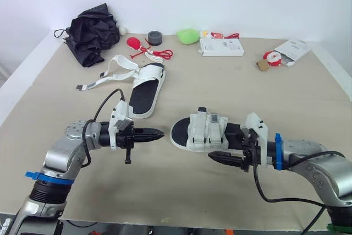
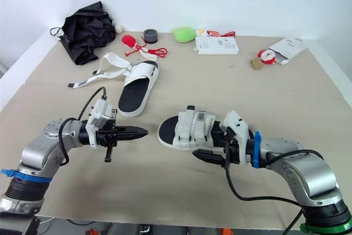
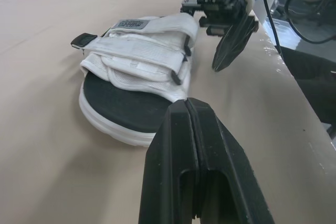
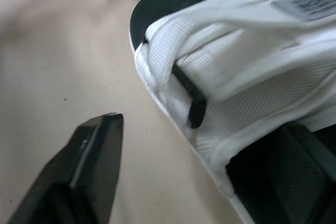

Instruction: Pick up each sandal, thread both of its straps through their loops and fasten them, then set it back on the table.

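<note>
White sandal, near (image 1: 203,130): flat on the table (image 1: 247,92) between the two grippers, both straps folded across the top and seemingly fastened; judged finished and set down.
White sandal, far (image 1: 144,94): further back, near the black umbrella (image 1: 93,31); its straps (image 1: 118,67) trail loose towards the robot's left, so it is judged the one left to do.
Left gripper (image 1: 157,134): fingers pressed together, nothing held, pointing at the near sandal's toe, slightly apart from it.
Right gripper (image 1: 215,156): fingers partly open, empty, just beside the near sandal's side.
Reason for placement: both arms flank the fastened sandal without gripping it, which fits a completed set-down.
</note>
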